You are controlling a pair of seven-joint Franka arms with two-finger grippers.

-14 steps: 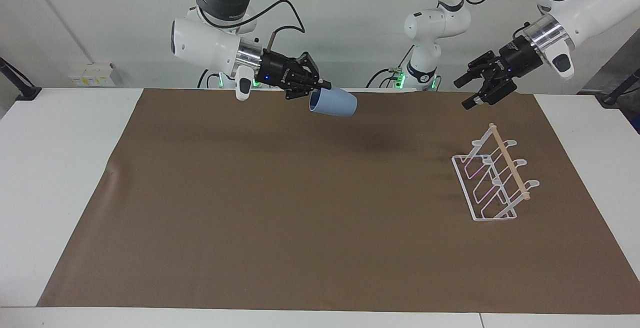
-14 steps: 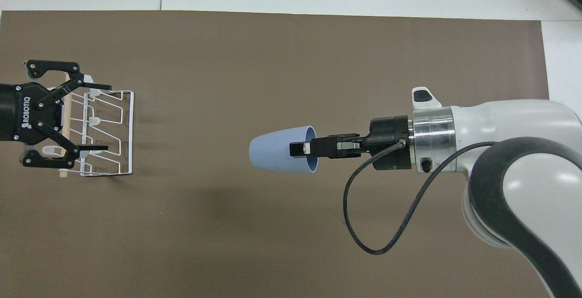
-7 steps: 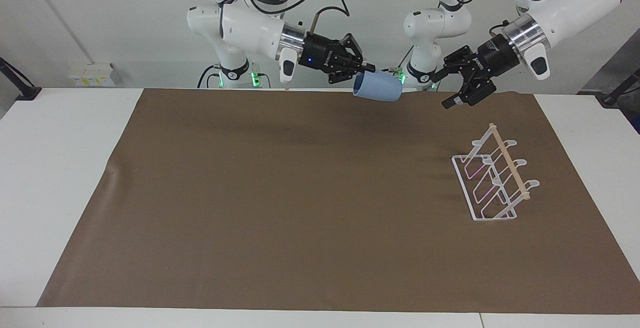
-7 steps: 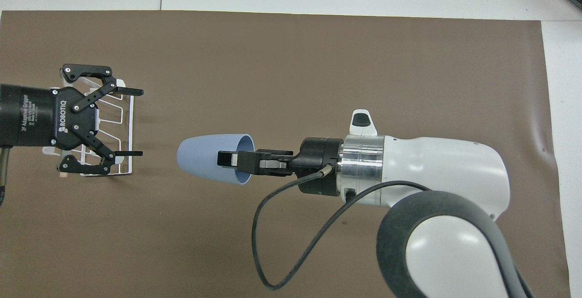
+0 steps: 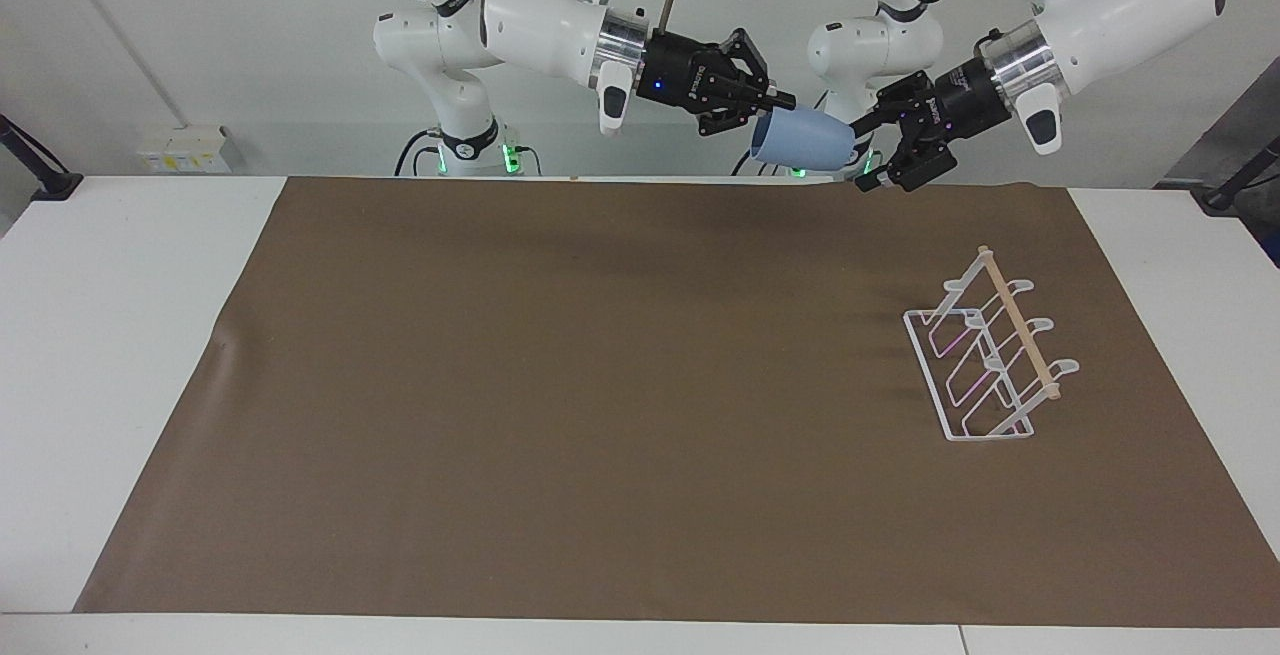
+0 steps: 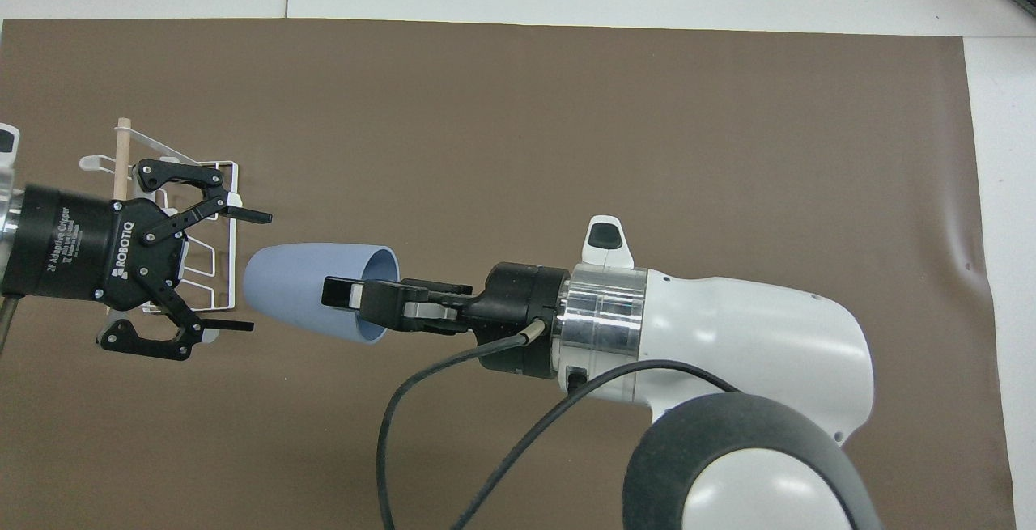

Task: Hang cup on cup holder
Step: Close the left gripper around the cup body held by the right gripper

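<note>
One cup in the air, held sideways between two grippers

One light-blue cup (image 5: pixel 803 141) hangs high over the table, its long axis roughly level. Its mouth faces the right arm and its closed base points at the left gripper (image 5: pixel 866 152). The right gripper (image 5: pixel 778 103) is pinched tight on the cup's rim, one finger inside the mouth. The left gripper's fingers (image 6: pixel 251 215) stand spread wide just off the cup's base; whether they touch it is hard to say from either view.

Beneath lies a brown mat (image 5: pixel 600 385) covering most of a white table (image 5: pixel 130 335), with white margin at both ends and a pale wall above. The cup holder (image 5: pixel 990 350) stands on the mat toward the left arm's end, well apart from the cup, its wooden rod (image 5: pixel 1018 323) uppermost. Broad bare mat surrounds it.
</note>
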